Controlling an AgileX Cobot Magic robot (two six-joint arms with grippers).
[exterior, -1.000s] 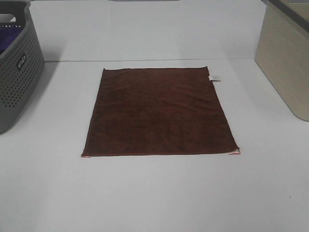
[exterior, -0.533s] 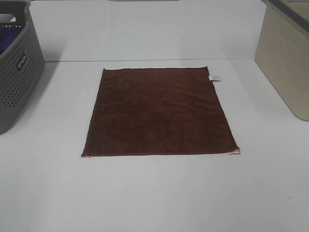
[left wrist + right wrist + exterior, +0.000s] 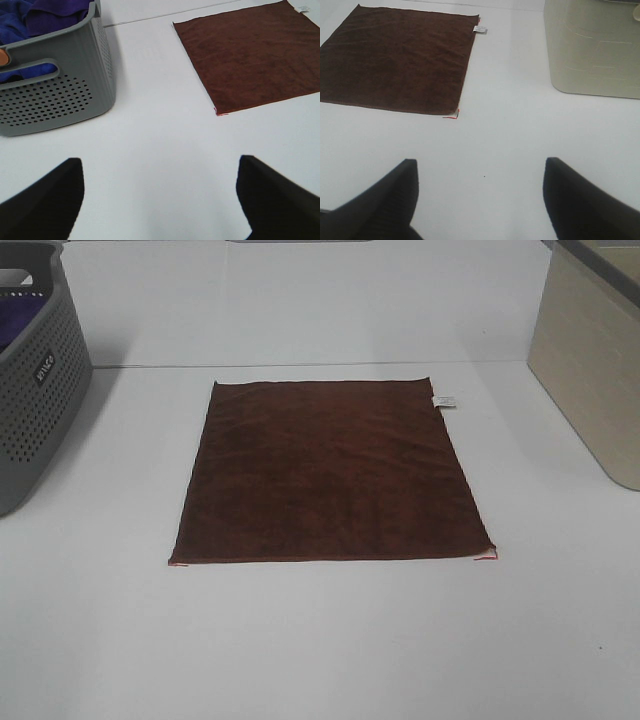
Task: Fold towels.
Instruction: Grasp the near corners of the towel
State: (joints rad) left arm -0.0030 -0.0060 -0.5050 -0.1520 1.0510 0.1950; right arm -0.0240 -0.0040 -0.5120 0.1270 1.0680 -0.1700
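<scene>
Nearest the robot, above the white worktop (image 3: 320, 640), the left gripper (image 3: 160, 200) and right gripper (image 3: 480, 200) both stood wide, holding nothing. Beyond them the reddish-brown towel (image 3: 325, 475) lay flat and unfolded mid-worktop (white tag (image 3: 444, 400) at its far right corner). Farther off, a grey basket (image 3: 30, 390) sat left and a beige bin (image 3: 590, 370) right.

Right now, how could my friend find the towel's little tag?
On the white table, a flat brown towel lies between a gray basket and a beige bin. The tag sticks out at the towel's far corner on the bin's side. Unlike the reddish marks at the near corners, it is white.
</scene>
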